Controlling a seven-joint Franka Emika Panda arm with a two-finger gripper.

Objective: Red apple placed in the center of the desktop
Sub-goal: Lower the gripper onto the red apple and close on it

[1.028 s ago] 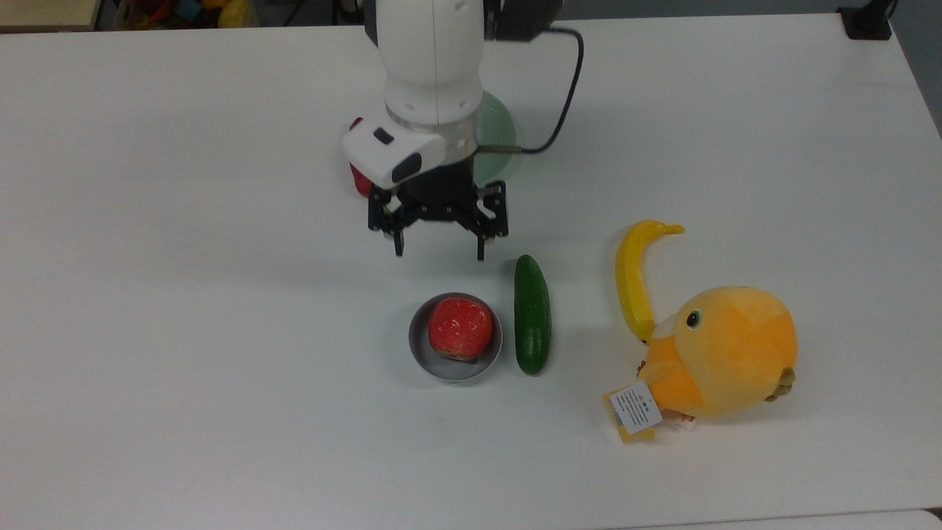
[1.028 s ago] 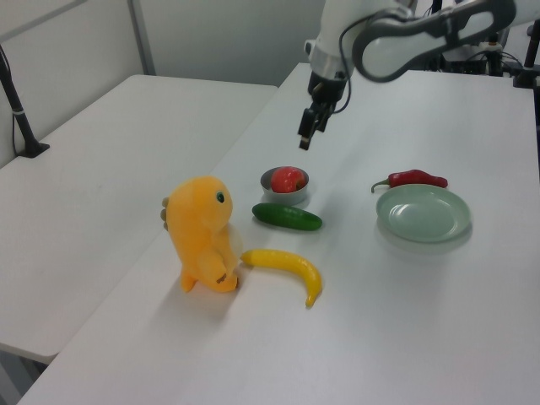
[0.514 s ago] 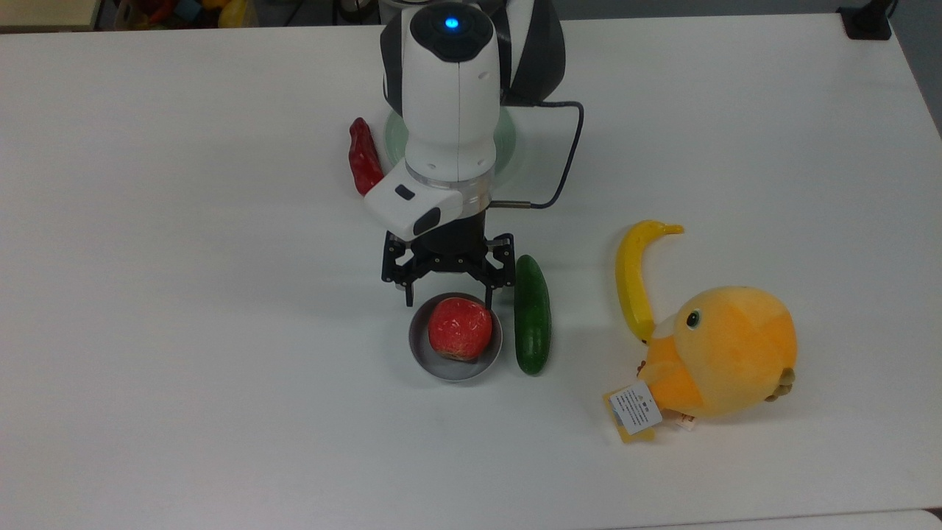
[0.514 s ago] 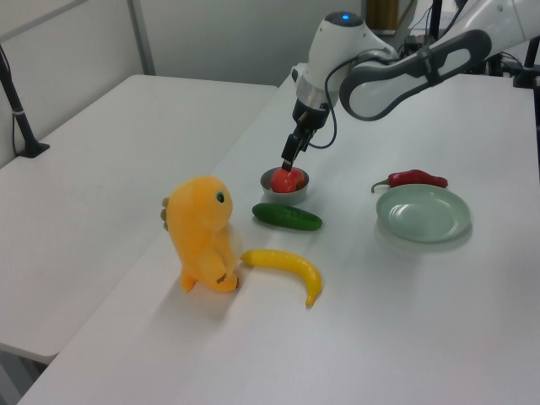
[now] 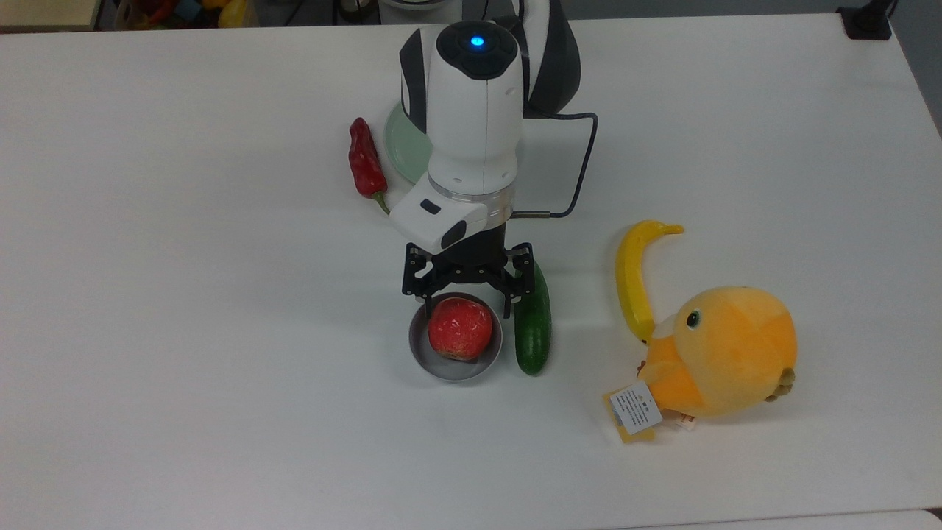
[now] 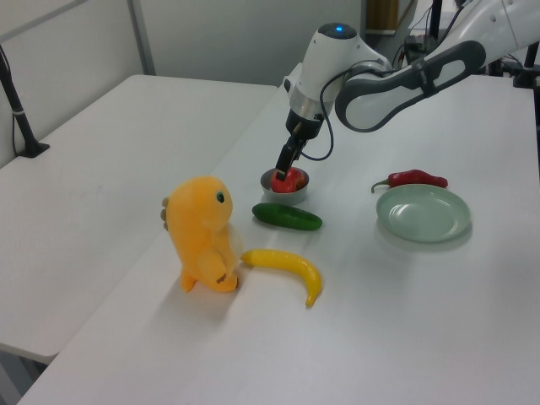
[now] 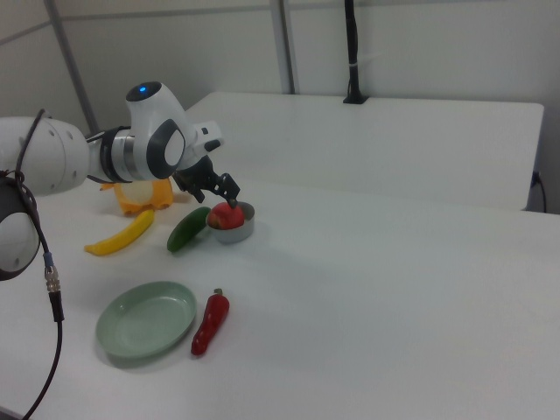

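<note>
- Apple [image 5: 460,328]: one, sitting in a small grey bowl [image 5: 425,359] directly under the gripper's fingertips; it was not yet on the bare desktop [image 5: 184,294].
- Gripper [image 5: 466,303]: jaws spread wide, wider than the apple, holding nothing. One fingertip stood to each side of the fruit's far edge in the top view.
- Change: a second before, the gripper hung well behind the bowl, nearer the plate; it had since travelled forward and down until its fingers bracketed the apple. Bowl and apple had not shifted. Judged from this, the approach was nearly complete; closing and lifting remained.
- Cucumber [image 5: 533,327]: one, just beside the gripper's finger on the top view's right, close enough to risk contact.
- Chili [image 5: 365,166]: one, behind the gripper, beside one green plate [image 5: 401,147].
- Banana [image 5: 633,276]: one, well off to the top view's right, touching one yellow plush [image 5: 725,350].
</note>
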